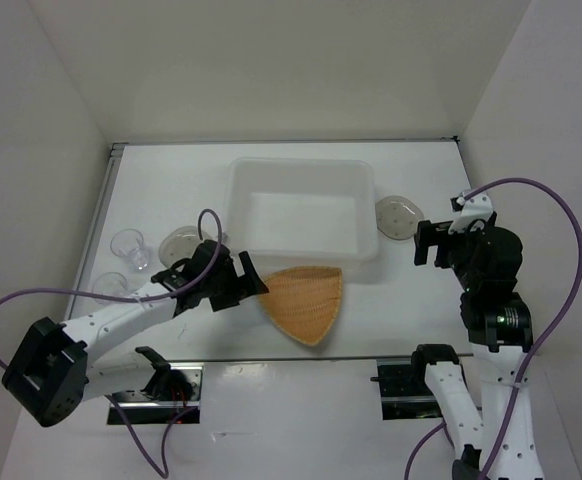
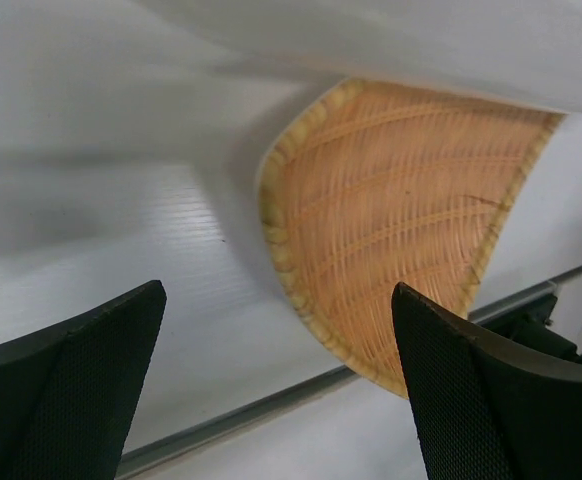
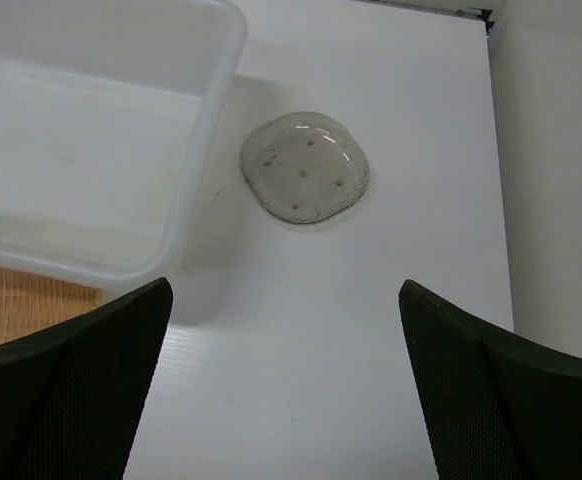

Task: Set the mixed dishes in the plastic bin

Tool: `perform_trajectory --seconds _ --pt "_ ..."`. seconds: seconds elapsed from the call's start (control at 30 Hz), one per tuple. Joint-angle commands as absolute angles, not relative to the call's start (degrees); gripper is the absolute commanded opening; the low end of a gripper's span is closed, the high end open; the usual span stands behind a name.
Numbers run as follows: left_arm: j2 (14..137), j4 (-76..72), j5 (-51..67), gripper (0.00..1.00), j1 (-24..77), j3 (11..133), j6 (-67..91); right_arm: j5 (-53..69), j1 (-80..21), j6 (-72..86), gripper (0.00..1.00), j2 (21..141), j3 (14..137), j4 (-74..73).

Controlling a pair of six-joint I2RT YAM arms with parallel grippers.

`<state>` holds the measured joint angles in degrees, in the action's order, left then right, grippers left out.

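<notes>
The white plastic bin (image 1: 302,170) stands at the table's centre back. The orange-tan ribbed plate (image 1: 306,298) lies just in front of it, also in the left wrist view (image 2: 391,240). My left gripper (image 1: 254,285) is open and empty, right at the plate's left edge. One grey-brown plate (image 1: 397,216) lies right of the bin, also in the right wrist view (image 3: 305,166). My right gripper (image 1: 429,243) is open and empty, a little right of and nearer than that plate. Another grey-brown plate (image 1: 180,241) and two clear cups (image 1: 129,247) (image 1: 110,284) sit at the left.
White walls enclose the table on the left, back and right. A metal rail (image 1: 271,358) runs along the near edge, also in the left wrist view (image 2: 271,405). The bin's corner (image 3: 206,120) fills the upper left of the right wrist view.
</notes>
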<state>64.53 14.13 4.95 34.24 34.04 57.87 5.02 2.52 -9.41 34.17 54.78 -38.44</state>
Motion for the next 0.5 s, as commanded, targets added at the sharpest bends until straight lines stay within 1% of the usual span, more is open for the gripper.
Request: perform_trajectory --seconds 0.0,0.07,0.4,0.47 --pt "66.7 7.8 3.5 1.00 34.5 32.8 59.5 6.5 2.9 -8.0 0.98 32.5 53.2 -33.2" --pt "69.3 5.9 3.5 1.00 34.5 32.8 59.0 7.7 2.9 -8.5 0.98 31.2 52.6 -33.2" --pt "83.5 -4.5 10.7 1.00 33.4 33.3 56.4 7.2 2.9 -8.5 0.98 31.2 52.0 -33.2" --pt "85.1 -5.3 11.6 0.97 33.4 33.3 56.4 7.2 2.9 -8.5 0.98 31.2 52.0 -33.2"
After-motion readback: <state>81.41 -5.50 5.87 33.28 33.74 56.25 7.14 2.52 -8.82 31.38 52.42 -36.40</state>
